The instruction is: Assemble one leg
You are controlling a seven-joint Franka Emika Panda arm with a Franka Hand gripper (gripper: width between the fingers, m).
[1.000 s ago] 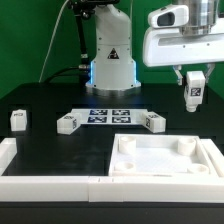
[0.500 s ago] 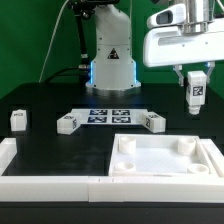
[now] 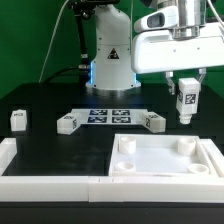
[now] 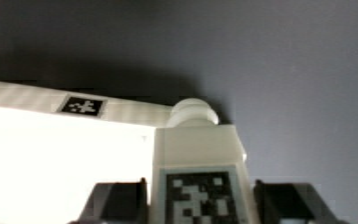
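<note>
Near the desk point(image 3: 40, 100) edge on the exterior view's right, hanging clear of the surface: the leg point(image 3: 187, 103), upright, tag face toward the exterior camera, pinched on two opposite sides between the fingers point(image 4: 115, 200). Just below, toward the front edge: the square panel point(image 3: 160, 160) with raised corner sockets, the nearest socket point(image 3: 185, 147) apparently almost under the leg's lower end, though depth is hard to judge from one outside view. Judged as carry and alignment, with insertion not yet begun.

To do it well:
- Keep the pinch firm and the leg vertical.
- Line up the rounded tip point(image 4: 194, 110), seen in the wrist view ahead of the block, with the socket hole before descending.
- Lower slowly and straight, never at a slant, to avoid catching on the socket rim or nudging the panel.
- Confirm seating before any push or twist.
- Release only once seated.

Lying loose on the desk: three spare legs point(image 3: 67, 124), one near the edge on the exterior view's left and two flanking the marker board point(image 3: 108, 114) toward the far edge. Keep well clear of these while aligning
</note>
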